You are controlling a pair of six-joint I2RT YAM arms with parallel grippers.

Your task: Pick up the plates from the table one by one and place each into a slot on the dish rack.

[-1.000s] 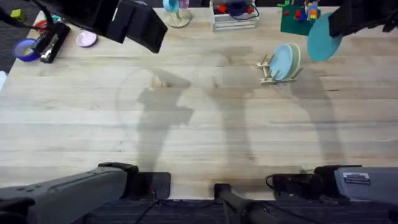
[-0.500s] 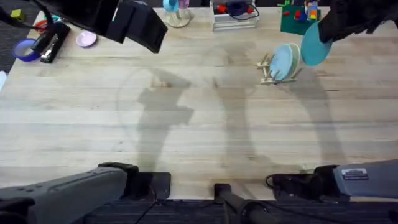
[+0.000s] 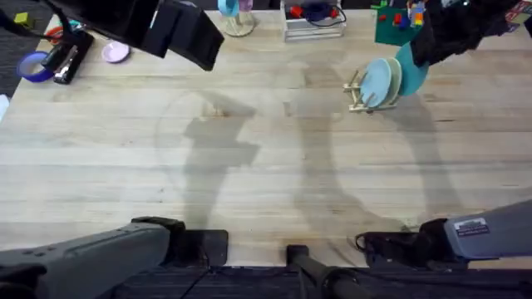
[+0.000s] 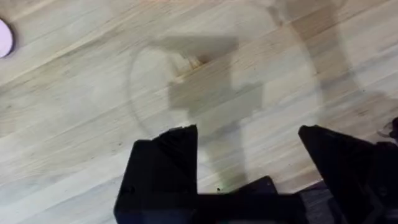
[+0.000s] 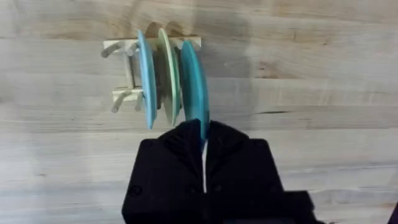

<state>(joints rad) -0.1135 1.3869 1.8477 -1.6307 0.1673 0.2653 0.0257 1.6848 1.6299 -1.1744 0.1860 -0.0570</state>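
The small wooden dish rack [image 3: 359,90] [image 5: 124,73] stands at the back right of the table [image 3: 249,166]. A light blue plate [image 3: 376,81] [image 5: 144,78] and a cream plate [image 3: 393,75] [image 5: 166,78] stand upright in it. My right gripper [image 3: 432,41] [image 5: 202,134] is shut on the rim of a turquoise plate [image 3: 413,70] [image 5: 191,84], held on edge close beside the cream plate at the rack's right end. I cannot tell if it sits in a slot. My left gripper [image 3: 184,33] [image 4: 249,155] hangs open over bare wood at the back left.
Along the back edge stand a stand with cups, a white crate and a green block with toys [image 3: 394,26]. A pink disc [image 3: 115,52] [image 4: 3,37] and a purple roll [image 3: 35,66] lie at the back left.
My right gripper has carried the turquoise plate left and down from beyond the rack until it stands right beside the cream plate. The left arm has not moved.
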